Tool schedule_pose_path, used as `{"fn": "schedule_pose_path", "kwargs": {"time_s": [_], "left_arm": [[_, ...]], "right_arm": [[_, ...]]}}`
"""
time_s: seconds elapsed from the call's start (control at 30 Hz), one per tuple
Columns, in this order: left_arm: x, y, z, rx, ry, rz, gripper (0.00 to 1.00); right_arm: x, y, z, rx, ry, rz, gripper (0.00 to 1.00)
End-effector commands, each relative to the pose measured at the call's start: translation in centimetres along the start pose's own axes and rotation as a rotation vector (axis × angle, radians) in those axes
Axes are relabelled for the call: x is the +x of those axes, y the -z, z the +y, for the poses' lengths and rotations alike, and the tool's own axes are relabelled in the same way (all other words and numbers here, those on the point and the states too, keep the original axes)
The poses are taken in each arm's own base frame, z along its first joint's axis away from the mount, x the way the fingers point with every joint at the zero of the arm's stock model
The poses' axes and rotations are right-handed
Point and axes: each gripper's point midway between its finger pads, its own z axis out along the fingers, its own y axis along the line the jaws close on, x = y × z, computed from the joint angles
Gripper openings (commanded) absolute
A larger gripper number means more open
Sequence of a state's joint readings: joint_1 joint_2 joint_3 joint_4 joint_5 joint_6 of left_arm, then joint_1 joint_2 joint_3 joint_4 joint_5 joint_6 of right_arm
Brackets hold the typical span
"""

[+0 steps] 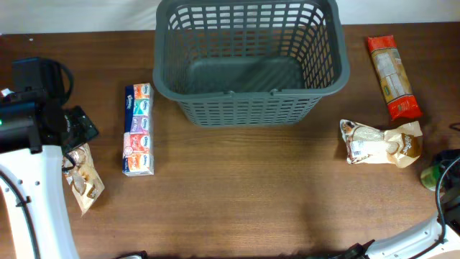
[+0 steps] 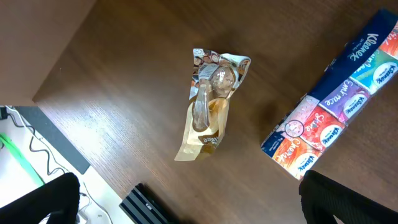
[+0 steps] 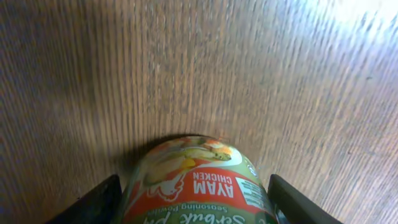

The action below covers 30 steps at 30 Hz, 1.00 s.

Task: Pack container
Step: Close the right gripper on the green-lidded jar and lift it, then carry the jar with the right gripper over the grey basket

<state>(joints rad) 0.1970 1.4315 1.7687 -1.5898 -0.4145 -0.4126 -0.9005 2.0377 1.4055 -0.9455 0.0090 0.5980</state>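
The container (image 1: 248, 92), a dark grey lattice basket, stands empty at the back middle of the table. At the table's right edge my right gripper (image 1: 444, 178) is low over a green jar of chicken seasoning (image 3: 196, 177), standing upright. Its two fingers press against the jar's sides, so the gripper (image 3: 196, 208) is shut on it. The jar shows as a green spot (image 1: 431, 175) from overhead. On the left, my left gripper (image 2: 199, 208) hangs wide open above a brown snack packet (image 2: 210, 102), with nothing between its fingers.
A long tissue pack (image 1: 138, 129) lies left of the basket, beside the snack packet (image 1: 85, 181). On the right lie a red pasta packet (image 1: 392, 78) and a crumpled brown-and-white packet (image 1: 379, 142). A black ridged block (image 2: 149, 205) sits at the table's front edge.
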Motion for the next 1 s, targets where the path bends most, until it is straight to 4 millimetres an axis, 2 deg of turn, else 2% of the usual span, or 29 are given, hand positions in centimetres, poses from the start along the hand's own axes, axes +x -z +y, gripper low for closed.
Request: {"fn": "schedule_pose_path", "kwargs": {"time_s": [0.0, 0.07, 0.23, 0.4, 0.5, 0.57, 0.67, 0.77, 0.83, 0.87, 0.9, 0.97], "left_arm": [[0.1, -0.1, -0.1, 0.006, 0.004, 0.009, 1.0], [0.1, -0.1, -0.1, 0.006, 0.004, 0.009, 1.0], [0.1, -0.1, -0.1, 0.006, 0.004, 0.009, 1.0], [0.1, -0.1, -0.1, 0.006, 0.004, 0.009, 1.0], [0.1, -0.1, -0.1, 0.006, 0.004, 0.009, 1.0], [0.1, -0.1, -0.1, 0.006, 0.004, 0.009, 1.0], [0.1, -0.1, -0.1, 0.006, 0.004, 0.009, 1.0], [0.1, -0.1, -0.1, 0.006, 0.004, 0.009, 0.99], [0.1, -0.1, -0.1, 0.006, 0.004, 0.009, 1.0], [0.1, -0.1, -0.1, 0.006, 0.004, 0.009, 1.0], [0.1, -0.1, -0.1, 0.006, 0.004, 0.009, 1.0], [0.1, -0.1, -0.1, 0.006, 0.004, 0.009, 1.0]], "right_arm": [[1.5, -0.8, 1.0, -0.046, 0.018, 0.097, 0.04], [1.1, 0.4, 2.1, -0.094, 0.076, 0.093, 0.04], [-0.8, 5.8, 3.5, -0.149, 0.162, 0.016, 0.04], [-2.3, 13.3, 4.7, -0.215, 0.192, -0.081, 0.04], [-1.5, 18.5, 7.2, -0.383, 0.301, -0.113, 0.04], [0.2, 23.6, 9.8, -0.575, 0.414, -0.141, 0.04], [2.8, 28.9, 12.5, -0.77, 0.546, -0.177, 0.04], [7.3, 34.7, 15.3, -0.984, 0.759, -0.228, 0.04], [11.4, 38.5, 17.0, -1.125, 0.947, -0.266, 0.04], [13.2, 39.7, 17.6, -1.169, 1.014, -0.275, 0.04], [16.1, 41.3, 18.5, -1.221, 1.118, -0.293, 0.04], [20.1, 42.6, 19.9, -1.27, 1.251, -0.313, 0.04]]}}
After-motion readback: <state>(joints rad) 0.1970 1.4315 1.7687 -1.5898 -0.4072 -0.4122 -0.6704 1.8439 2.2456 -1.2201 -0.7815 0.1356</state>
